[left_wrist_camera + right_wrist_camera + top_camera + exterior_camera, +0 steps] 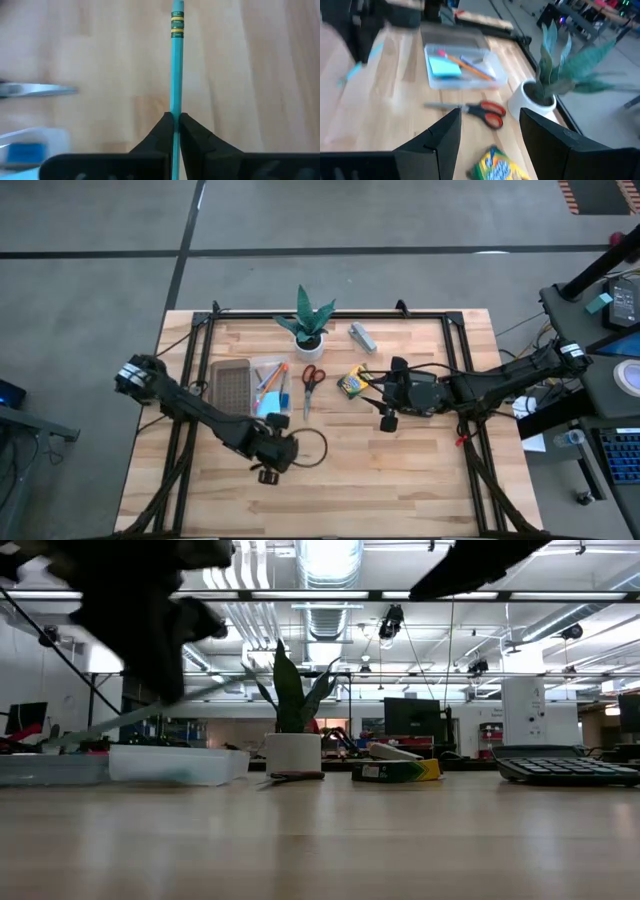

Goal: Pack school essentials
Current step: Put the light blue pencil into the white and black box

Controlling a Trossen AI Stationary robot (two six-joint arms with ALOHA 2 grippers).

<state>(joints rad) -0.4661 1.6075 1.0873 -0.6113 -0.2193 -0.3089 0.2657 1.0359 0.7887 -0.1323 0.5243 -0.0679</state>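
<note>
- wooden table [400, 480] under both dark arms, with an open workshop room behind it.
- left gripper [176, 125] sits over the table's front middle, fingers pinched together on a teal pencil [177, 75].
- right gripper [490, 125] hovers at the right of centre, fingers apart and holding nothing.
- clear plastic tray [268, 385], left of centre, holds a light-blue notepad [444, 66] and pens [470, 67].
- green potted plant [308, 323] stands at the back.
- red-handled scissors [311, 385] lie just right of the tray.
- yellow-green crayon box [351, 383] lies right of the scissors.
</note>
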